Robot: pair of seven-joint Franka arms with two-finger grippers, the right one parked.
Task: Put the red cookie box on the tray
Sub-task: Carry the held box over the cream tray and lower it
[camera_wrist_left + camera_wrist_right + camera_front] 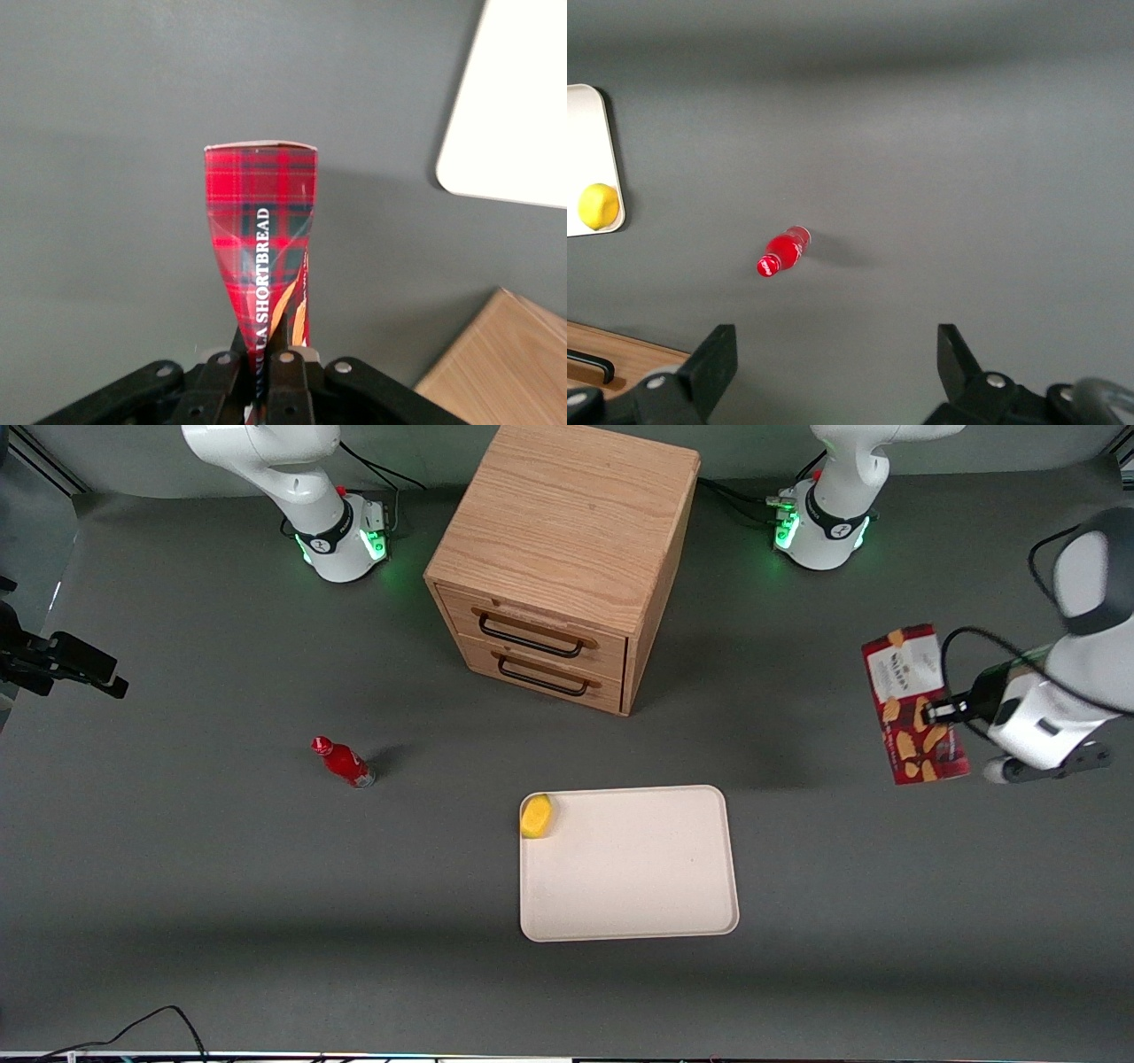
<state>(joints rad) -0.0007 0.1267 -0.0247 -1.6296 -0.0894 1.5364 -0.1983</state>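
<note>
Only one bit of readable text here

"SHORTBREAD" runs in white letters along the tartan side of the red cookie box (261,257), pinched in the gripper (262,365); its white label's print is too small to read.

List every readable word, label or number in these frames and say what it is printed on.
"SHORTBREAD": white letters along the narrow tartan side of the red cookie box, held off the table by the left end effector, shut on it, toward the working arm's end.
Letters before "SHORTBREAD": partly hidden, unreadable.
White label panel on the box: print too blurred to read.
Small red bottle: label unreadable.
Tray, wooden drawer cabinet: no text.
</note>
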